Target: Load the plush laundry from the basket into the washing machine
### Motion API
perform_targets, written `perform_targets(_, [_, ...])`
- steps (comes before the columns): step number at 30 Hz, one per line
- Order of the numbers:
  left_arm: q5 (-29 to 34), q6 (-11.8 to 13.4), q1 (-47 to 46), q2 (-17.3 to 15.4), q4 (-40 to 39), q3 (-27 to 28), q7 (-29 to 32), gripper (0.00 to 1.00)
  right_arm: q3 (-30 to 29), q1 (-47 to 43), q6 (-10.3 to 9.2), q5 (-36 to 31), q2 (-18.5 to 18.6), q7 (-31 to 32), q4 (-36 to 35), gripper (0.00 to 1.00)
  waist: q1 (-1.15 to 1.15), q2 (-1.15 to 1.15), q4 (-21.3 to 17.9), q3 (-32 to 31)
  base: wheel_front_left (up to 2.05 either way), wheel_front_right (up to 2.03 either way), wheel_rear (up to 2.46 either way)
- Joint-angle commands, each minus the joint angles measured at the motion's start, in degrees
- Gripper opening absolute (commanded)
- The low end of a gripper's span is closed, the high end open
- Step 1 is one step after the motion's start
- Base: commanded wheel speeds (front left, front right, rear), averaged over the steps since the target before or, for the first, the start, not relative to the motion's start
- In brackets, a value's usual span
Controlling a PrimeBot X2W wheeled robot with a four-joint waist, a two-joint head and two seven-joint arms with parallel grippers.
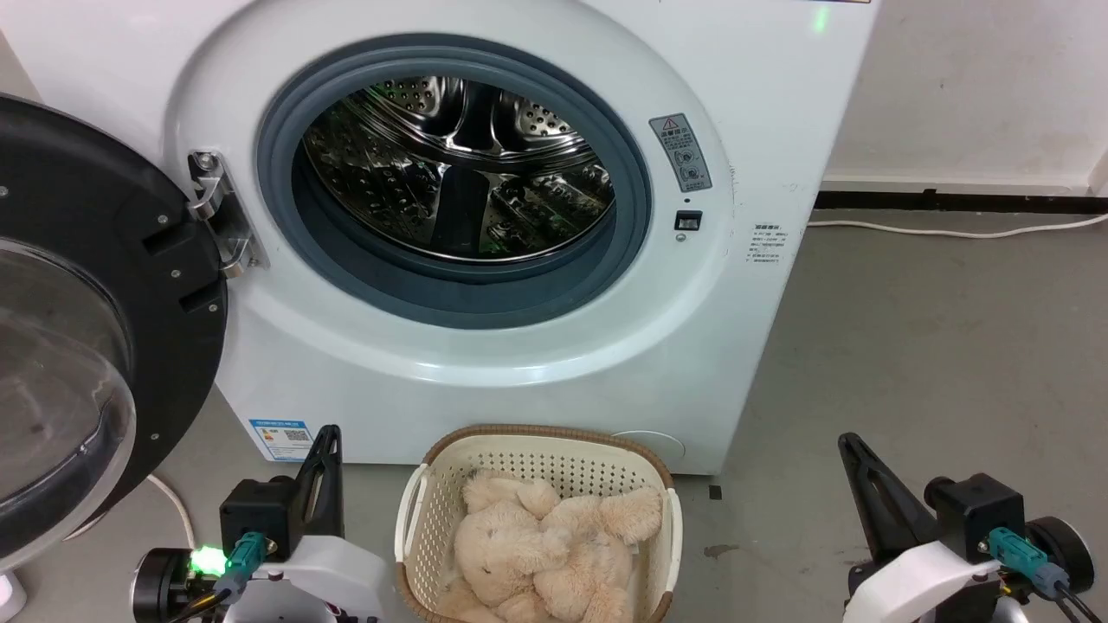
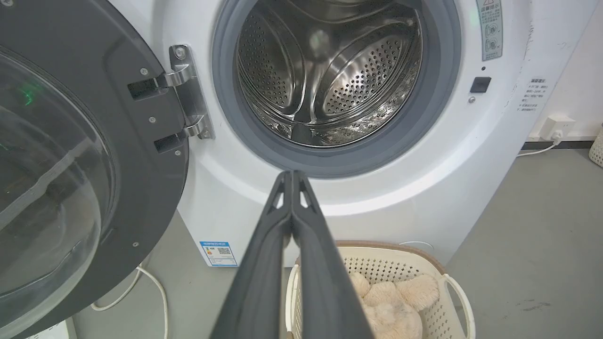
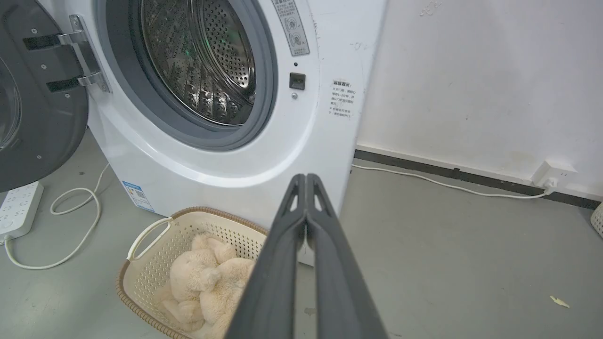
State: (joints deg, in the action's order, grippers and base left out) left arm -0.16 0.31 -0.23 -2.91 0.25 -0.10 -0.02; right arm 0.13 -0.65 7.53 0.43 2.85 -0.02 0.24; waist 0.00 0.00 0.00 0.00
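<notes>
Left end effector (image 2: pixel 292 175) and right end effector (image 3: pixel 306 178) both have their fingers pressed together, holding nothing, one at each side of the basket (image 1: pixel 537 446). All the plush laundry (image 1: pixel 545 545) lies in that basket on the floor, just before the washing machine (image 1: pixel 736 346) — its door (image 1: pixel 86 303) wide open, its drum (image 1: pixel 459 164) apparently bare. Nothing is loaded yet — grasping, lifting and dropping in all remain.

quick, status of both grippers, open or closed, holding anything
Left gripper: closed, holding nothing.
Right gripper: closed, holding nothing.
</notes>
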Motion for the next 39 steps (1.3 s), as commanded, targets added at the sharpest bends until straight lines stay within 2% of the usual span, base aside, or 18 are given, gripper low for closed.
perform_targets(1, [0.2, -0.3, 0.2, 0.0, -0.2, 0.1, 0.0, 0.0, -0.1, 0.6, -0.04, -0.4, 0.0, 0.0, -0.2, 0.0, 0.0, 0.0, 0.0, 0.0, 0.0, 0.0, 0.0])
perform_targets(21, [0.2, -0.3, 0.2, 0.0, -0.2, 0.1, 0.0, 0.0, -0.1, 0.6, -0.04, -0.4, 0.0, 0.0, -0.2, 0.0, 0.0, 0.0, 0.0, 0.0, 0.0, 0.0, 0.0])
perform_targets(22, [0.0, 0.0, 0.0, 0.0, 0.0, 0.0, 0.0, 1.0, 0.0, 0.0, 0.0, 0.0, 0.0, 0.0, 0.0, 1.0, 0.0, 0.0, 0.0, 0.0, 0.0, 0.0, 0.0])
perform_targets(39, [-2.8, -0.2, 0.3, 0.0, 1.0, -1.4, -1.7, 1.0, 0.4, -1.0, 0.0, 2.6, 0.0, -1.7, 0.5, 1.0, 0.0, 0.0, -0.2, 0.4, 0.0, 0.0, 0.0])
